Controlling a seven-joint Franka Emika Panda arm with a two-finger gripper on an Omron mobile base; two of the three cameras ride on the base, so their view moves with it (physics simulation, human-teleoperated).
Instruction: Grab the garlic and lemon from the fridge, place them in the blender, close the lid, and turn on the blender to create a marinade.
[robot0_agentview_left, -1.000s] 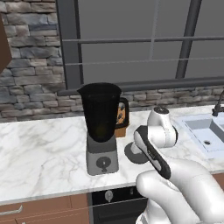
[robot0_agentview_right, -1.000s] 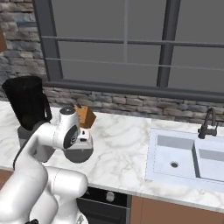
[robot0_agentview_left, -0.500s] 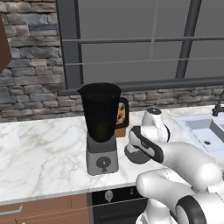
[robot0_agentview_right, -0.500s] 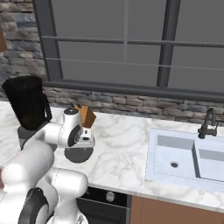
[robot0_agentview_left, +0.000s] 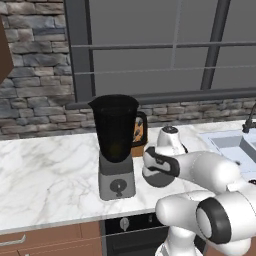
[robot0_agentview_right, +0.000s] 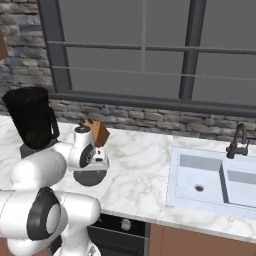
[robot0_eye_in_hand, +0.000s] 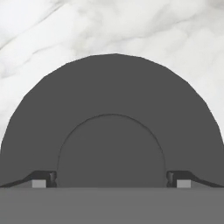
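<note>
The lid (robot0_eye_in_hand: 111, 131) is lying flat on the marble worktop (robot0_agentview_left: 50, 170) beside the blender (robot0_agentview_left: 116, 145); the pincer (robot0_eye_in_hand: 111, 178) is hovering right above it, jaws wide.

table (robot0_agentview_right: 145, 165): white marble, grey veins
knife block (robot0_agentview_right: 99, 133): wooden, near the stone wall (robot0_agentview_left: 30, 75)
sink (robot0_agentview_right: 200, 182): white
faucet (robot0_agentview_right: 237, 142): dark, probably at the sink's back edge

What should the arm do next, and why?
Probably lower straight down and close on the lid. The gripper hangs above it with jaws wide open on either side of its raised centre, and the lid lies flat on the counter beside the blender.
</note>
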